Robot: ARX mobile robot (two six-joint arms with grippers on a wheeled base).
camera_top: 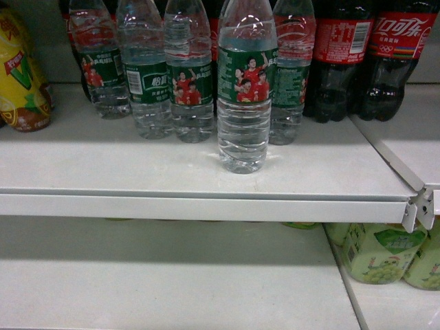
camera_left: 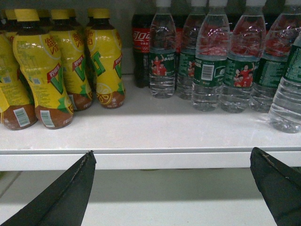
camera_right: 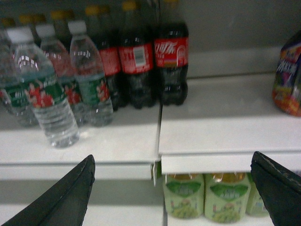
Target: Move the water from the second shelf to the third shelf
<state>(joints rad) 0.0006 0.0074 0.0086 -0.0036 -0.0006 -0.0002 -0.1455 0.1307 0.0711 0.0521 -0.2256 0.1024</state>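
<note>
A water bottle [camera_top: 243, 89] with a green wrap label showing people in red shirts stands upright on the upper white shelf [camera_top: 137, 165], set forward of the row of matching water bottles [camera_top: 168, 75] behind it and nearer the shelf's front edge than any of them. To the right of that row are dark cola bottles [camera_top: 371, 55] with red labels; at the far left sits a yellow-labelled drink bottle [camera_top: 24, 75].

In the left wrist view the left gripper [camera_left: 174, 188] is held below and in front of the shelf edge, its two dark fingers [camera_left: 70, 193] spread wide with nothing between them. A cluster of yellow tea bottles [camera_left: 70, 66] fills the left of that shelf.

The right gripper [camera_right: 174, 188] is likewise spread wide and empty (its picture is rather blurred). The forward water bottle appears there at the left, and below the shelf are pale green drink bottles [camera_right: 207, 200]. A colourful pack [camera_right: 288, 80], possibly a carton, sits at the right edge.

The lower shelf [camera_top: 172, 282] lies beneath.
</note>
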